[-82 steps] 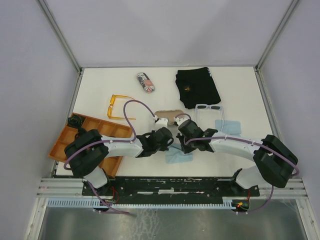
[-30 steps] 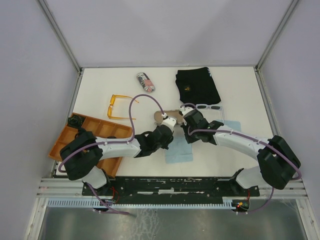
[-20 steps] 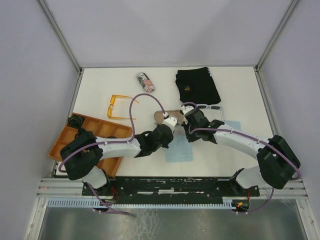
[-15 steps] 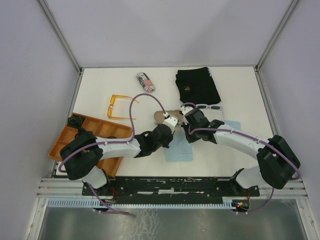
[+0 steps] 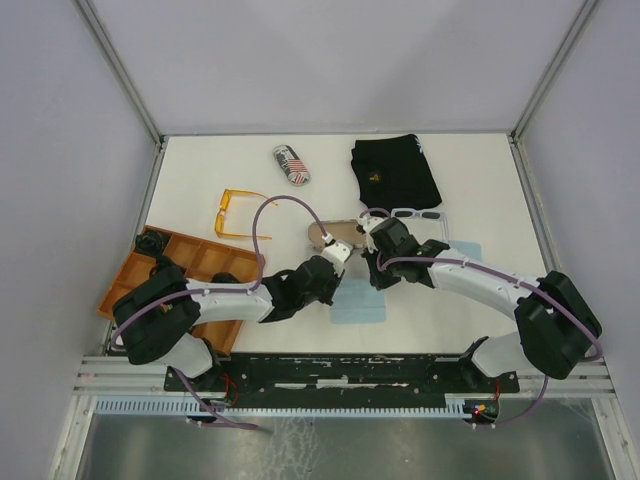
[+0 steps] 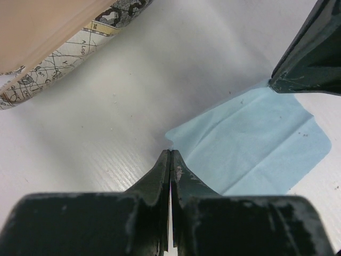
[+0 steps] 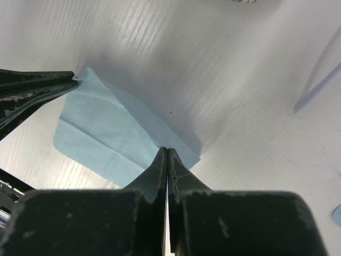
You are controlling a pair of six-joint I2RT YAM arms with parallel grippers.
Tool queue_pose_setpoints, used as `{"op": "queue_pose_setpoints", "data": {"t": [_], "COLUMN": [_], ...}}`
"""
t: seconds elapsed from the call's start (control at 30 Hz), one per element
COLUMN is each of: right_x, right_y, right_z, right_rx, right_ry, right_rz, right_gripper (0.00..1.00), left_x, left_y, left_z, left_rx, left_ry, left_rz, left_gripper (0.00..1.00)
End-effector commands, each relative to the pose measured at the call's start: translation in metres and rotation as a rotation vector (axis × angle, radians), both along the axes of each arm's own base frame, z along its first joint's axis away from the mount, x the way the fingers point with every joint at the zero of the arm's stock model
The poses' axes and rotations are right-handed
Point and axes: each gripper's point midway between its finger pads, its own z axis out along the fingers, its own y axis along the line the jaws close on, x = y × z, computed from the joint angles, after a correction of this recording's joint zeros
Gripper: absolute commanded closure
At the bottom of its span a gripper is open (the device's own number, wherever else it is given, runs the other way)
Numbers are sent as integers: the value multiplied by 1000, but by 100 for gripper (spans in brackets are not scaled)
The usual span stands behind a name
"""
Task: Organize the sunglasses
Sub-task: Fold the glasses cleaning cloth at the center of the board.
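Both arms busy: left gripper and right gripper each pinch a corner of the blue cloth toward the worktop near edge, orange sunglasses sit toward the left edge, white sunglasses right of centre, both light, thin-armed and likely fragile, so probably grab the frame front, not the lenses.

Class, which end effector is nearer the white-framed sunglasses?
Right. The right end effector pinches a corner of the blue cloth just on the near side of the white-framed sunglasses. The left end effector pinches the cloth's other corner, farther to their left.
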Motion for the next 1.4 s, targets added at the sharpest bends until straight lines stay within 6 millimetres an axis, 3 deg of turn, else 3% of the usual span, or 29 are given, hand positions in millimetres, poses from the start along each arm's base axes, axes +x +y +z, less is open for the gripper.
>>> {"op": "queue_pose_setpoints", "data": {"t": [0.0,1.03,1.37], "right_x": [-7,-40,-43], "right_y": [-1,-6,-13], "right_z": [5,-6,-12], "right_rx": [20,14,-21], "right_ry": [11,158,179], "right_rz": [10,59,35], "right_gripper": [100,100,100], "left_x": [1,-27,-39], "left_y": [-10,-7,-11], "left_z": [24,15,14], "left_rx": [-79,-103,-122], "left_ry": [-65,-11,14], "left_rz": [-54,-173,-206], "left_gripper": [97,97,97]}}
